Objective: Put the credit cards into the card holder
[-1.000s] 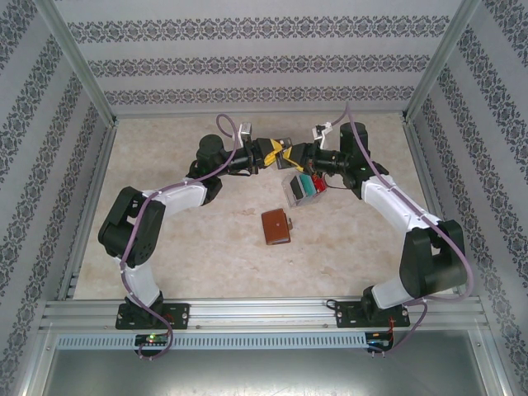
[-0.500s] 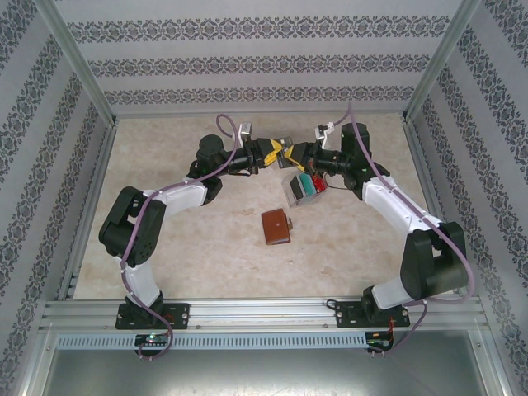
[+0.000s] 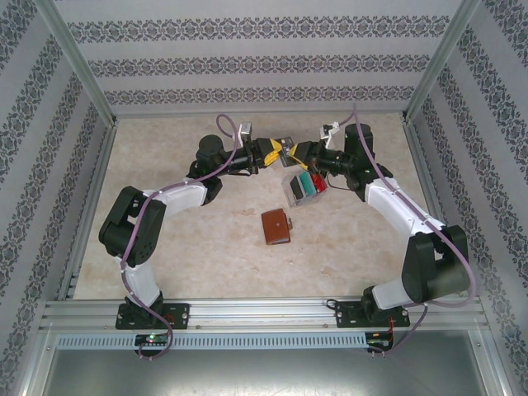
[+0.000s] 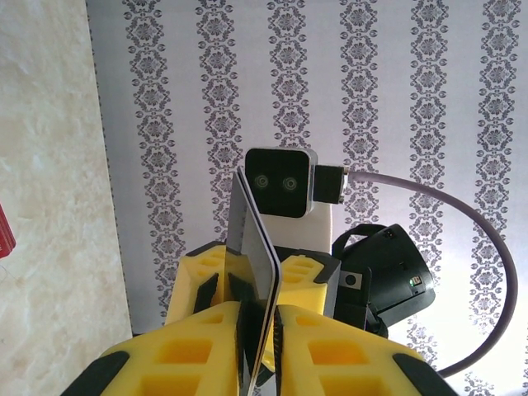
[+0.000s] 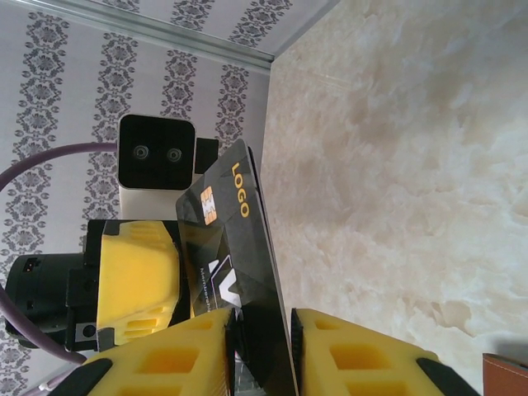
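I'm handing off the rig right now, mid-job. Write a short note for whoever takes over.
Left pincer: shut on the dark grey card, mid-air.
Right pincer: part open around the same card from the opposite side.
Red and teal cards: in the clear tray.
Card holder: on the table, apart from the tray, looks folded shut.
Done: one card in hand, none in the holder.
Left: open holder, insert all the cards.

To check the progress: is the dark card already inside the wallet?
No, the dark card sits between the fingers of the right gripper, and the wallet lies apart from it on the table.
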Robot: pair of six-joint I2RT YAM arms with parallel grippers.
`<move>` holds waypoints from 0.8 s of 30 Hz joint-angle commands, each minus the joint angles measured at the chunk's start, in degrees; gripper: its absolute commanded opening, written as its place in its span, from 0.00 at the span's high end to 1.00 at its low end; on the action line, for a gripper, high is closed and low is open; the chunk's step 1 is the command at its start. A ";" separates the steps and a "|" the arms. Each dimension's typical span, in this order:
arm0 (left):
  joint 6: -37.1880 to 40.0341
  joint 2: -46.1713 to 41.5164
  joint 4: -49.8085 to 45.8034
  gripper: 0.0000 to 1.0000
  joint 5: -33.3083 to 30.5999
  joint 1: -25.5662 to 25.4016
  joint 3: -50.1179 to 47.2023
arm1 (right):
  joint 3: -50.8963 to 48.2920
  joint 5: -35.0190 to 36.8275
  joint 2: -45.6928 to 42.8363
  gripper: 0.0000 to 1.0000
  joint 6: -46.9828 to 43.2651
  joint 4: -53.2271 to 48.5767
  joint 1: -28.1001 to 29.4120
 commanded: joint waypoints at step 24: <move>-0.93 0.06 8.38 0.78 1.63 0.24 0.22 | -1.81 4.82 -1.42 0.76 -0.47 -3.10 -0.77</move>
